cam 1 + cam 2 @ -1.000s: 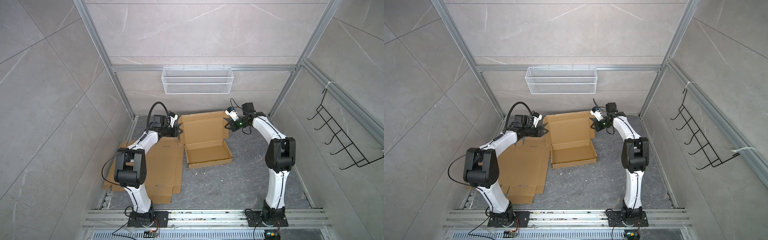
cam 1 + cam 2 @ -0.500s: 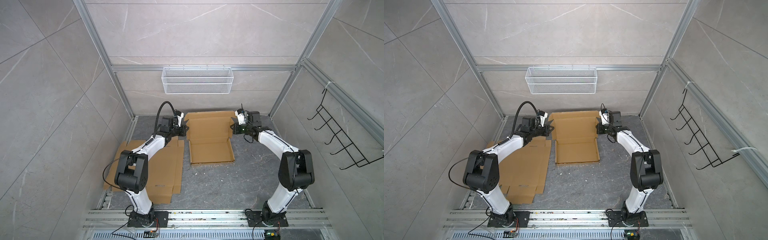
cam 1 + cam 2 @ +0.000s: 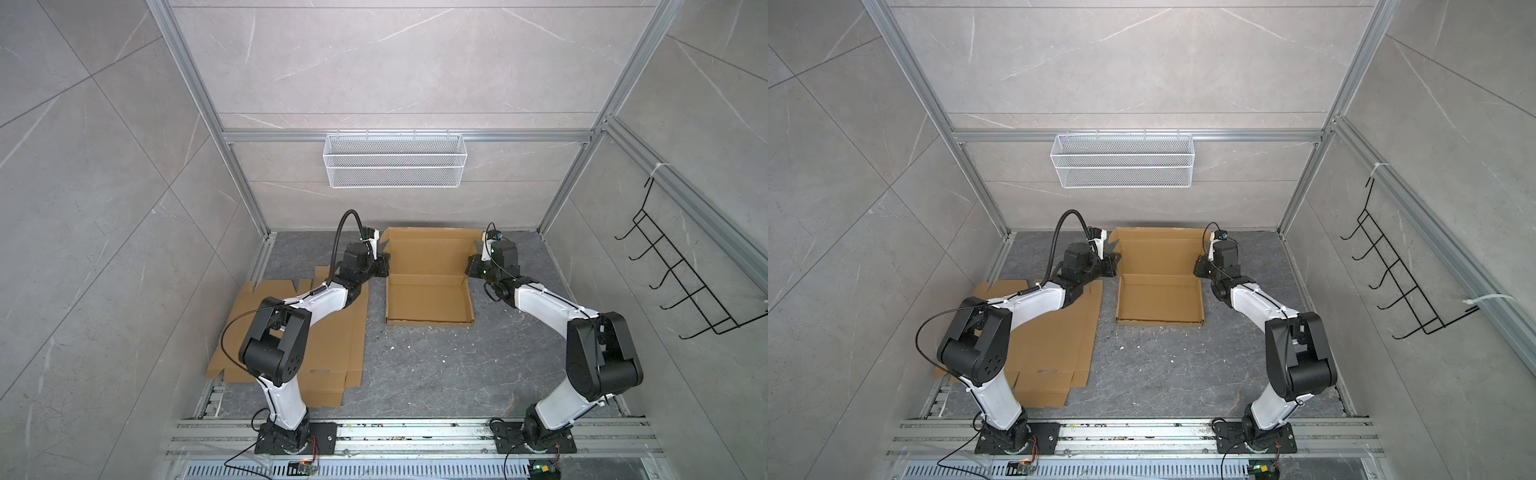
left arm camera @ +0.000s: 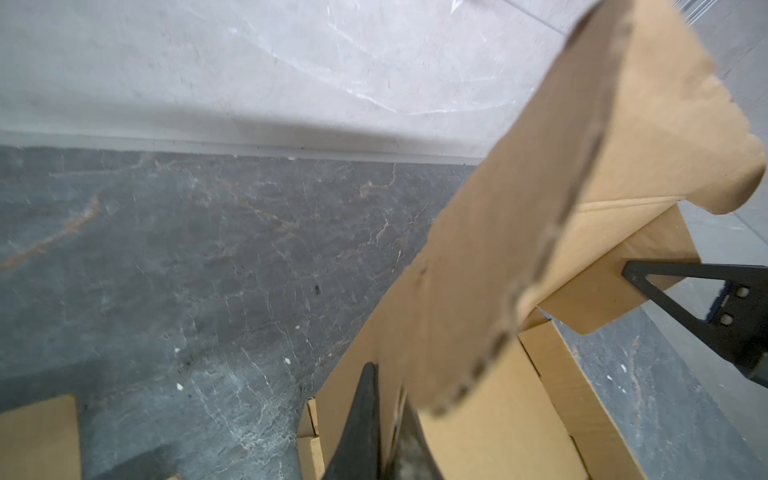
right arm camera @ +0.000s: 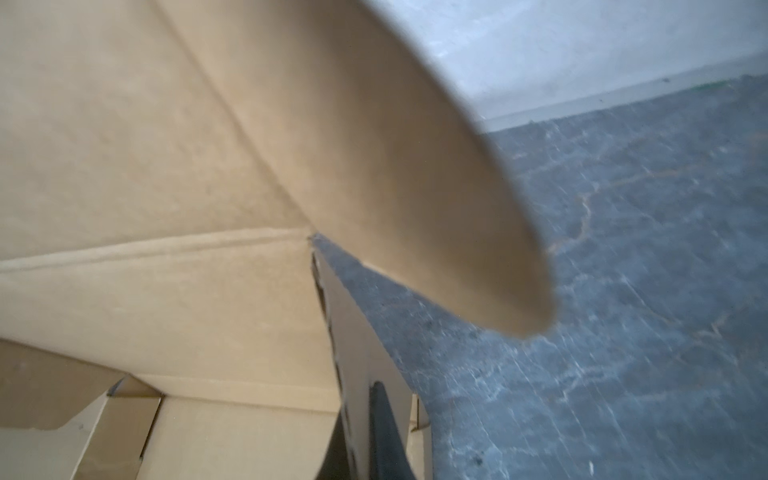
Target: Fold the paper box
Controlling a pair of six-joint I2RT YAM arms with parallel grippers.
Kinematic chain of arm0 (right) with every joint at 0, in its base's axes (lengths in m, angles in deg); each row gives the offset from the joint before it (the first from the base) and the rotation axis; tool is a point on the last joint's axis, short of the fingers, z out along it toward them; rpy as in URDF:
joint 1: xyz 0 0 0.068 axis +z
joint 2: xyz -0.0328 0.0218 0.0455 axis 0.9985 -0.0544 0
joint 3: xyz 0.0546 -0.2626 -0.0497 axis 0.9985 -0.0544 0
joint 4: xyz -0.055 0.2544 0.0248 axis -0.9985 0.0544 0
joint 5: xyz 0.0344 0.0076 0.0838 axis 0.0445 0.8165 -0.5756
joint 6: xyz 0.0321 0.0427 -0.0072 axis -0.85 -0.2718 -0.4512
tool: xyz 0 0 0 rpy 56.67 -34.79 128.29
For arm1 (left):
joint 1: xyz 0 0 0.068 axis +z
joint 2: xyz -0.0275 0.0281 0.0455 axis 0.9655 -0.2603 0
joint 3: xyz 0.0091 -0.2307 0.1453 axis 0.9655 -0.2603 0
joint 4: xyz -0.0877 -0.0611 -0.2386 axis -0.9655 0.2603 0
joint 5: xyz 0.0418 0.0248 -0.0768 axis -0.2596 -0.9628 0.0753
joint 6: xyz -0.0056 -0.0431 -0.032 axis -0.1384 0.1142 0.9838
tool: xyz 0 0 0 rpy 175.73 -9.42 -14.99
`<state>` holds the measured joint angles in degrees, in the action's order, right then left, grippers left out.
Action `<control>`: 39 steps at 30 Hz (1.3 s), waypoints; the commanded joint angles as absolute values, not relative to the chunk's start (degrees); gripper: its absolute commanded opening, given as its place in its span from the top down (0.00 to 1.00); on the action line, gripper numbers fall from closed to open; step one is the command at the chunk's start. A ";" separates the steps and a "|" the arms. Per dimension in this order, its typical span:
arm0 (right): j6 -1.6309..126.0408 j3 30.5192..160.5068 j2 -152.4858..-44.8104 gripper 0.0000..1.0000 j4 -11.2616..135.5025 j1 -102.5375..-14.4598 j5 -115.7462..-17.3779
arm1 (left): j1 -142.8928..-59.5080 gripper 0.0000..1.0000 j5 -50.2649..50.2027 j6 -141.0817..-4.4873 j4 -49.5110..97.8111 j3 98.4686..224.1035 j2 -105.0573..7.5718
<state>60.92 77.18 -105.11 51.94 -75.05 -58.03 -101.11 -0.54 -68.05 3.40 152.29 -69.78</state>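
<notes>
paper box (image 3: 428, 303) ctr, flat cardboard (image 3: 332, 340) to its left – wire basket (image 3: 395, 166) behind

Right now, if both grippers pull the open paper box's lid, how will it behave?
Probably light: the paper box is thin, empty cardboard. Its lid likely hinges at the crease, not stiffly; the flap in the left gripper curls.
</notes>
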 commanded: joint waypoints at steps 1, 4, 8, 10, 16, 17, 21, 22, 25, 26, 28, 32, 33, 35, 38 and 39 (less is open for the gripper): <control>57.26 74.21 -102.73 1.00 47.15 -71.85 -57.45 | -103.99 1.00 1.33 -65.97 -6.12 150.72 -70.40; 56.12 72.12 -102.13 1.00 45.77 -70.60 -55.00 | -104.57 1.00 0.92 -65.09 -7.90 149.06 -70.74; 55.31 69.43 -100.80 1.00 45.22 -69.18 -51.41 | -105.27 1.00 0.19 -64.59 -9.55 146.77 -70.41; 54.83 68.17 -99.95 1.00 44.94 -68.64 -50.08 | -105.58 1.00 -0.13 -64.55 -10.21 145.75 -70.03; 52.99 62.79 -98.85 1.00 39.80 -66.94 -47.77 | -107.07 1.00 -0.56 -64.97 -14.32 141.23 -69.89; 52.65 61.66 -98.70 1.00 38.89 -66.78 -47.50 | -107.12 1.00 -0.53 -64.67 -15.09 140.34 -69.84; 52.05 59.12 -97.31 1.00 37.65 -66.21 -46.10 | -107.47 1.00 -0.55 -64.58 -17.18 137.11 -68.92; 52.26 58.60 -96.93 1.00 37.34 -65.89 -45.56 | -107.61 1.00 -0.47 -64.72 -17.63 136.42 -68.74; 52.57 56.19 -96.11 1.00 35.41 -64.81 -44.23 | -108.43 1.00 -0.80 -66.07 -18.85 134.30 -68.55; 52.34 55.29 -95.89 1.00 35.02 -64.55 -43.88 | -108.59 1.00 -0.86 -66.45 -19.34 133.47 -68.64; 51.60 53.66 -95.54 1.00 34.01 -64.16 -43.19 | -108.92 1.00 -1.59 -66.39 -20.66 131.85 -68.89; 50.71 52.12 -95.31 1.00 33.90 -63.29 -42.12 | -109.58 1.00 -3.23 -63.76 -22.28 130.46 -69.05; 50.39 51.72 -95.23 1.00 33.92 -63.15 -41.61 | -109.94 1.00 -3.94 -63.25 -21.62 130.78 -68.72; 49.95 50.94 -94.98 1.00 33.78 -62.78 -40.45 | -111.14 1.00 -5.91 -62.74 -18.96 131.87 -67.52; 48.60 49.71 -94.15 1.00 33.80 -62.23 -38.75 | -113.22 1.00 -8.40 -63.23 -17.77 132.77 -67.19; 48.39 49.21 -93.92 1.00 33.56 -62.06 -38.15 | -113.90 1.00 -9.14 -63.72 -17.85 132.75 -67.59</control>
<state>51.44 51.84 -93.89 28.56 -64.27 -34.90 -109.50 -12.39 -64.90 -25.28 132.57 -67.20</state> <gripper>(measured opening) 0.049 0.050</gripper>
